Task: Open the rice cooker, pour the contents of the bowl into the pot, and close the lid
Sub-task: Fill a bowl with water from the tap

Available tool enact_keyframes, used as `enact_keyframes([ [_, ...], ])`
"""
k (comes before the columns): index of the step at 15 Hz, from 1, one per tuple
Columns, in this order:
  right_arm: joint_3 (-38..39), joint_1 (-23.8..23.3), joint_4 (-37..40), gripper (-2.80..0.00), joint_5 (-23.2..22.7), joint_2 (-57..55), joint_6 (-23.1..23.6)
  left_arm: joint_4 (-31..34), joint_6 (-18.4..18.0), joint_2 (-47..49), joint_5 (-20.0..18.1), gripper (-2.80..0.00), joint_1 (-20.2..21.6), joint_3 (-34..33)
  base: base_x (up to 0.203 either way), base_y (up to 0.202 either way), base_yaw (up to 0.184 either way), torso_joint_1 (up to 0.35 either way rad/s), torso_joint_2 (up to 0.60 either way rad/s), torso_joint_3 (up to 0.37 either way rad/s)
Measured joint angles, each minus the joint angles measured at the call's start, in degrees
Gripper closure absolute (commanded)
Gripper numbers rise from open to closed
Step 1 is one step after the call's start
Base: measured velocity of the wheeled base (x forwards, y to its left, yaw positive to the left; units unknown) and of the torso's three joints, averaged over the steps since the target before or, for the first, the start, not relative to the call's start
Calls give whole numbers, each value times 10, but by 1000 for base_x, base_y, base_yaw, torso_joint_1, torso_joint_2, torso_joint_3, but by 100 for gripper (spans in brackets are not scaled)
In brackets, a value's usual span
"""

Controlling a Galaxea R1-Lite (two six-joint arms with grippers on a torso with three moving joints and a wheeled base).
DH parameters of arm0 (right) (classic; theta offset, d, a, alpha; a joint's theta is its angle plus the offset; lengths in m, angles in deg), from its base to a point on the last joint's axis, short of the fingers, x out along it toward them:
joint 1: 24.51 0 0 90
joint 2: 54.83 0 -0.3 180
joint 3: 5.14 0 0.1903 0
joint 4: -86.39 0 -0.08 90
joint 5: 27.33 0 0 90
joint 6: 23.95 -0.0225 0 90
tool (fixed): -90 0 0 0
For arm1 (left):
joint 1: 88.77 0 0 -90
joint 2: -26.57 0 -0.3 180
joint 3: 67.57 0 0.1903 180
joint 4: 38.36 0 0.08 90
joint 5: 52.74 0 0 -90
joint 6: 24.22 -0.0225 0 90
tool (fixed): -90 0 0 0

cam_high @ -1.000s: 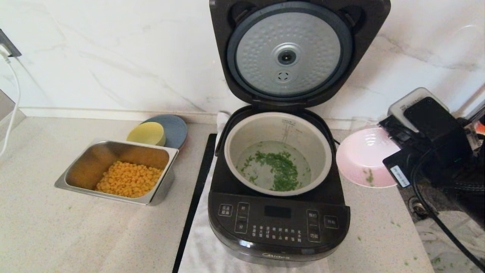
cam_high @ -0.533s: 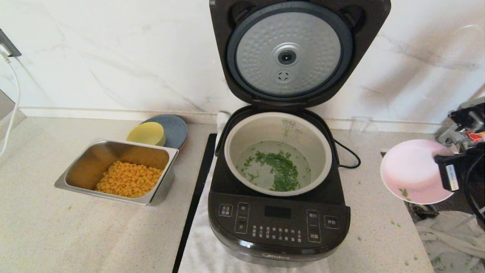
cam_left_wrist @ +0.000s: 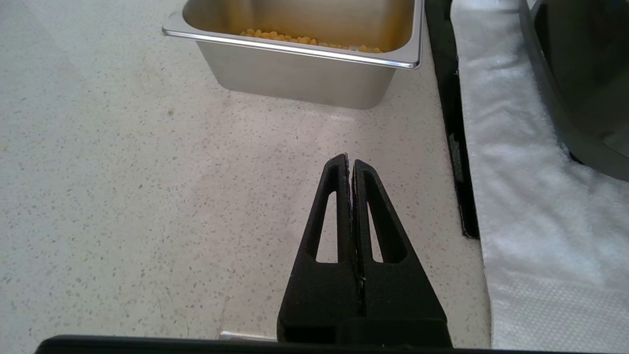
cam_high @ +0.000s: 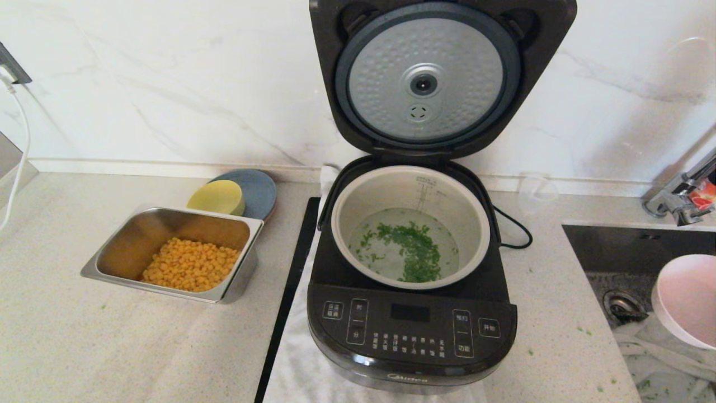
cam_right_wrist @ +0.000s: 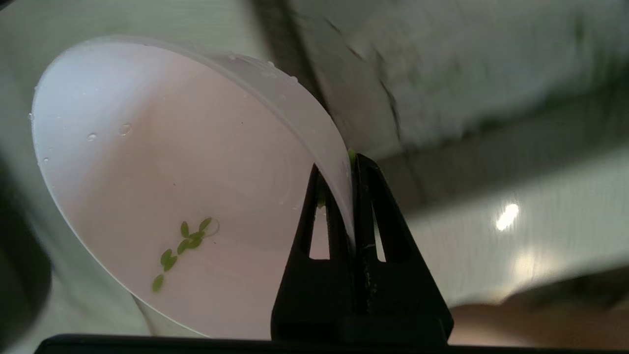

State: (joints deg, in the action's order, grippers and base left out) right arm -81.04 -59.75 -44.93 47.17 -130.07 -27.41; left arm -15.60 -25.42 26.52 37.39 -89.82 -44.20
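Note:
The black rice cooker point(cam_high: 411, 327) stands with its lid point(cam_high: 428, 78) raised against the wall, silver underside showing. The grey-beige pot point(cam_high: 358, 204) holds the chopped green bits point(cam_high: 414, 252). The pale pink bowl point(cam_high: 688, 299) hangs tilted at the right edge of the head view, over the sink. My right gripper point(cam_right_wrist: 350, 160) is shut on the bowl point(cam_right_wrist: 172, 187) rim; a few green bits point(cam_right_wrist: 182, 246) cling inside. My left gripper point(cam_left_wrist: 350, 160) is shut and empty, low over the counter in front of the corn tray.
A steel tray of corn point(cam_high: 184, 252) and a yellow bowl point(cam_high: 217, 197) on a blue plate sit left of the cooker. A sink point(cam_high: 637, 268) with a tap point(cam_high: 685, 196) lies to the right. A white cloth point(cam_left_wrist: 516, 147) lies under the cooker.
My right arm has carried the bowl away from the cooker to the right and down, over the sink, and has nearly left the head view. The left gripper's earlier position is not shown.

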Motion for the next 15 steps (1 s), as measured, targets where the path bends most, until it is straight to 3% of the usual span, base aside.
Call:
enact_keyframes([
  [4, 11, -178, 10, 0, -55, -76, -25, 0, 1, 0, 0, 0, 0, 0, 0, 0, 0, 0, 0, 0],
  [7, 10, -276, 9, 0, -102, -127, -36, 0, 0, 0, 0, 0, 0, 0, 0, 0, 0, 0, 0, 0],
  [11, -29, -358, 11, 0, -129, -211, -38, 0, 0, 0, 0, 0, 0, 0, 0, 0, 0, 0, 0, 0],
  [15, -106, -409, 17, 0, -148, -299, -39, 0, 1, 0, 0, 0, 0, 0, 0, 0, 0, 0, 0, 0],
])
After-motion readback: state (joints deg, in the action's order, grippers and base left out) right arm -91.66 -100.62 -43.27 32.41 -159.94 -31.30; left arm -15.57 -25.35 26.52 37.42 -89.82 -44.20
